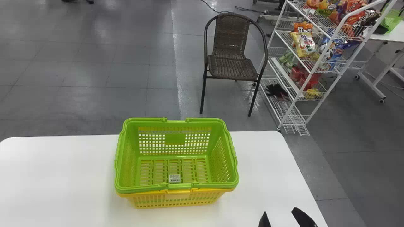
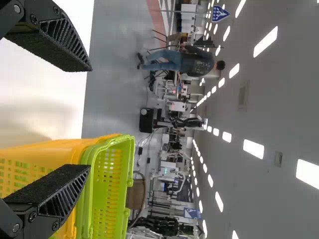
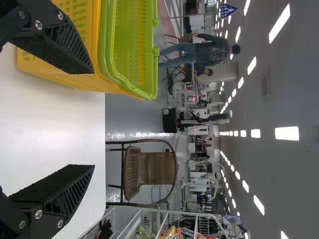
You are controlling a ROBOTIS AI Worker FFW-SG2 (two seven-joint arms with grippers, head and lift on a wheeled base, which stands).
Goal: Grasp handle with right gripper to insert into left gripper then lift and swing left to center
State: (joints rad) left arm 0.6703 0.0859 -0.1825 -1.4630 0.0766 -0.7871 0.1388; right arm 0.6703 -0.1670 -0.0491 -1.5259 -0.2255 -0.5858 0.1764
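The green basket (image 1: 175, 134) sat nested in the yellow basket (image 1: 176, 201), both upright near the middle of the desk (image 1: 56, 173). The near handle (image 1: 181, 186) of the green one lay folded down along its rim, with nothing gripping it, so the task looked to be at its very start. Toward the desk's near right corner was the right tool (image 1: 279, 209), off to the baskets' right, its fingers spread well apart and holding nothing. The left tool (image 2: 90, 118) was likewise apart and empty, its wrist view taking in the baskets' other side.

Everything seemed left to do: the right tool had to take the handle, raise it and feed it between the left tool's fingers, and only then could the lift and the swing left to center follow. The snug nesting might have brought the yellow basket up too. Beyond the desk stood a wicker chair (image 1: 232, 67) and a snack rack (image 1: 288, 77).
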